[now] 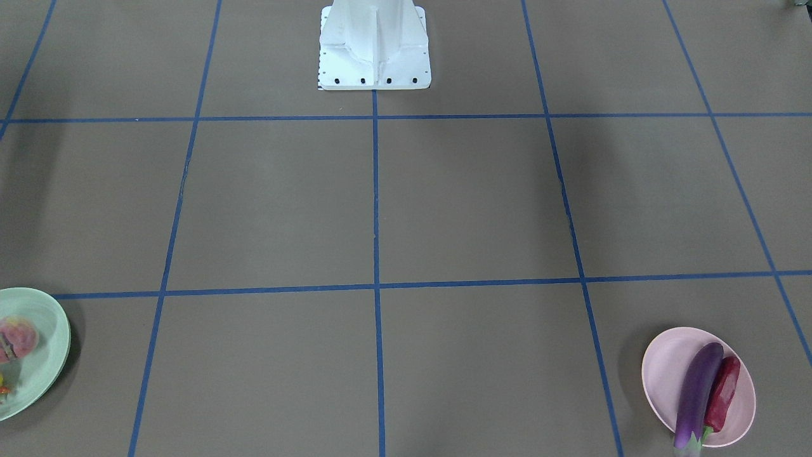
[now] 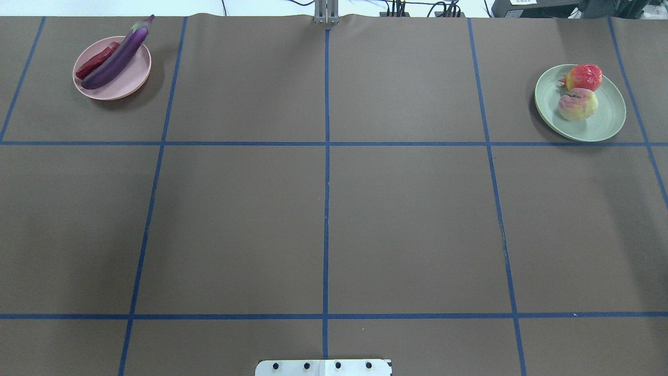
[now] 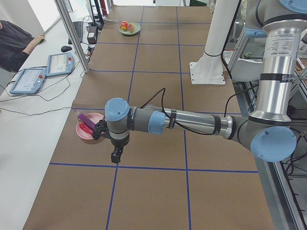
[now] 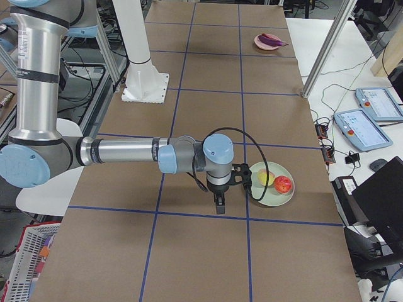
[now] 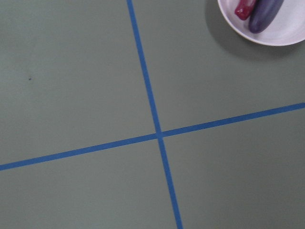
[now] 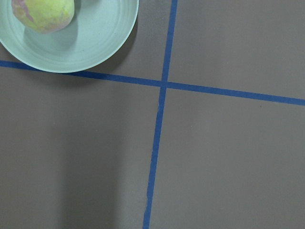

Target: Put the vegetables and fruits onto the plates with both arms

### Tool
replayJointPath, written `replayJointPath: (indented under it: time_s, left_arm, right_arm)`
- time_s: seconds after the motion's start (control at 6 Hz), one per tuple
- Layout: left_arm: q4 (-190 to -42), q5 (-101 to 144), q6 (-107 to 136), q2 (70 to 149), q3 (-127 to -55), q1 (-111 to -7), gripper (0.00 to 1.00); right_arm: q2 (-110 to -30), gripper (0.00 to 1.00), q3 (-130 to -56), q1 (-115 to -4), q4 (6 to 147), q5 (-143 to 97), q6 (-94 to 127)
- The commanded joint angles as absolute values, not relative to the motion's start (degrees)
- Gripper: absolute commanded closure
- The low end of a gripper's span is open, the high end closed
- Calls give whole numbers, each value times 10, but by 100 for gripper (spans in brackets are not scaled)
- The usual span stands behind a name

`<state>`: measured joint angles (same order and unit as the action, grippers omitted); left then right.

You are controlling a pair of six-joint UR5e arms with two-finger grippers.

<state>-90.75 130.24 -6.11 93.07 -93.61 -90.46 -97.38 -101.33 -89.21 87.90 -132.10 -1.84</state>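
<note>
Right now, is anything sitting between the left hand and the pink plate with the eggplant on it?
Nothing visible. The left hand hangs beside the pink plate, and only bare table lies between them. The eggplant already lies on that plate.

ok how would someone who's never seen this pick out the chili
In the overhead view, go to the far left corner of the table, where a pink plate sits. Two long vegetables lie side by side on it. The chili is the shorter, red one; the eggplant is longer and purple.
</note>
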Motion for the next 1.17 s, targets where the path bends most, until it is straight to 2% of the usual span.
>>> replayJointPath:
  time_s: [0.0,1.0]
  left_arm:
    - [-907,1288,-62,927,-930,-906,0]
    - [-913,1293,-68,893,-937,-904,0]
  right_arm:
    - [-973,0,-1013,-892,879,-1321,-18]
    - [-972,0,-1010,-891,880,-1327,-13]
